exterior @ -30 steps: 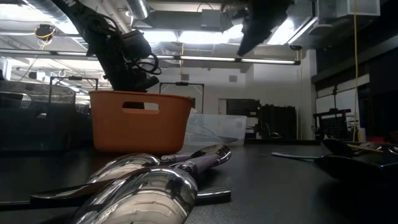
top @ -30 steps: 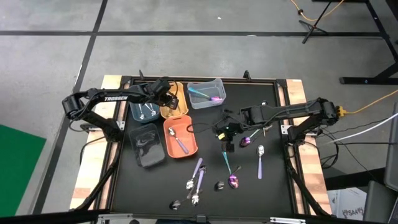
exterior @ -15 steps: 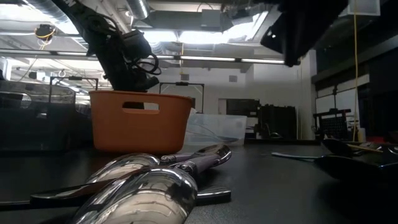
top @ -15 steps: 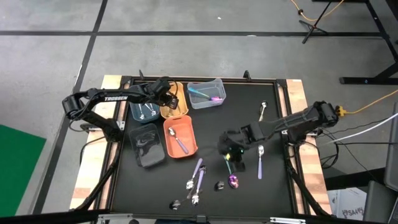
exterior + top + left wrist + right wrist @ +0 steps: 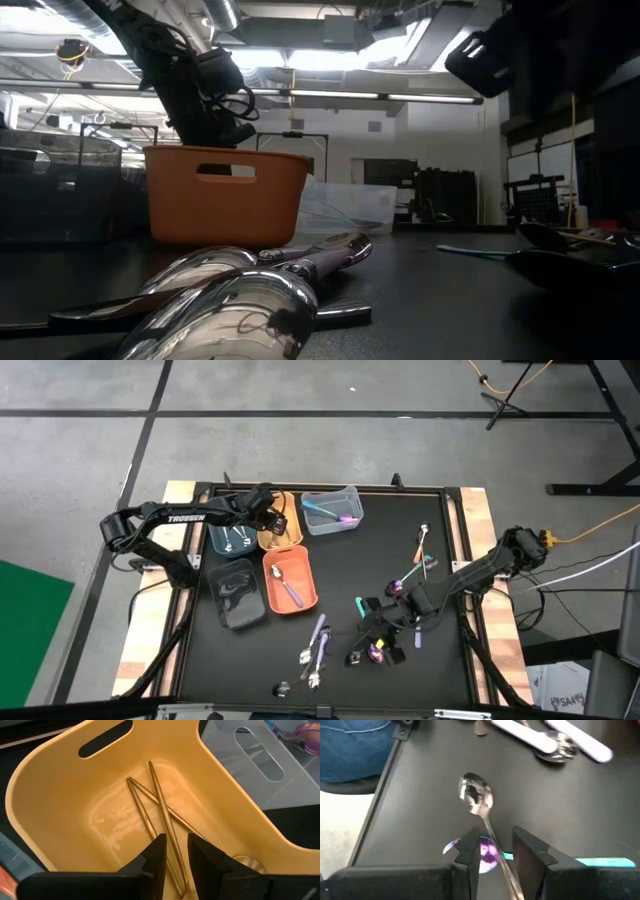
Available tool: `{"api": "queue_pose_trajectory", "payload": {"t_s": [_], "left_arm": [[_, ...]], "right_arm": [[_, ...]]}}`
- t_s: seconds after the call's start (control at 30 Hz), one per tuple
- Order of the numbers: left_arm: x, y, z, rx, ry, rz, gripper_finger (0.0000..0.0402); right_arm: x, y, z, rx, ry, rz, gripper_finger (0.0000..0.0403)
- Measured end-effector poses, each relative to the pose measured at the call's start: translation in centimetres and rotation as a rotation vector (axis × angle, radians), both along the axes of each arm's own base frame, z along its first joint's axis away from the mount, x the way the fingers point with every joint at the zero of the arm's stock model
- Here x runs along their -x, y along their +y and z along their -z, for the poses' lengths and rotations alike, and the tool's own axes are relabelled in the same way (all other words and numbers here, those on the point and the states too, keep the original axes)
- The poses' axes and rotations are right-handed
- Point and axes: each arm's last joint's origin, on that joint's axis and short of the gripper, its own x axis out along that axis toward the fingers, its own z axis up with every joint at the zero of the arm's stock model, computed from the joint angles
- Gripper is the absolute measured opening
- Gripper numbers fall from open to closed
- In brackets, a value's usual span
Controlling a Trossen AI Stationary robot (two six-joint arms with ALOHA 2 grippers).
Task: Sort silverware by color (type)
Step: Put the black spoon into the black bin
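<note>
**Right tool lines up over a silver spoon near the bench's front edge**

The right tool (image 5: 492, 852) hangs low at about five o'clock on the bench (image 5: 440, 550), fingers parted and empty, straddling the thin handle of a silver spoon (image 5: 476, 796) that lies flat, its bowl pointing away from the wrist. A purple spoon (image 5: 487, 854) with a teal handle lies just beneath it. More loose pieces sit at six o'clock and at two o'clock. The left tool (image 5: 172, 855) hovers inside the yellow bin (image 5: 55, 795) at eleven o'clock, fingers slightly apart, holding nothing; at least three gold pieces (image 5: 160, 802) lie, some crossed, on the bin floor.

The spoon looks light, rigid and slick, and it lies flush on the dark surface. A pinch across the narrow handle, close to the bowl, seems the best hold; polished metal could slip or pivot if taken near the tip.
</note>
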Motion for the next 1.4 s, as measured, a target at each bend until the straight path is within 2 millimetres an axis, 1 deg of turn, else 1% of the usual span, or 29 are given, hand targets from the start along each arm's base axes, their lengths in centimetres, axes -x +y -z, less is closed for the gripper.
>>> {"api": "queue_pose_trajectory", "payload": {"t_s": [0.23,0.53,0.73,0.93,1.1,1.23,1.4], "left_arm": [[0.0,0.0,0.0,0.0,0.0,0.0,0.0073],[0.0,0.0,0.0,0.001,0.0,0.0,0.0073],[0.0,0.0,0.0,0.0,0.0,0.0,0.0073],[0.0,0.0,0.0,0.0,0.0,0.0,0.0073],[0.0,0.0,0.0,0.001,0.0,0.0,0.0073],[0.0,0.0,0.0,0.001,0.0,-0.001,0.0073],[0.0,0.0,0.0,0.001,0.001,-0.001,0.0073]], "right_arm": [[0.8,1.0,2.3,-0.038,-0.07,-0.038,0.0099],[2.3,0.0,5.1,0.028,0.019,-0.026,0.0099],[3.1,-0.5,6.3,0.067,0.051,-0.016,0.0099],[3.5,-0.9,7.1,0.106,0.06,-0.001,0.0099],[3.5,-1.0,7.1,0.117,0.049,0.004,0.0099],[3.5,-1.0,7.1,0.134,0.031,-0.038,0.0099],[3.3,-0.9,7.5,0.132,0.033,-0.045,0.0099]]}}
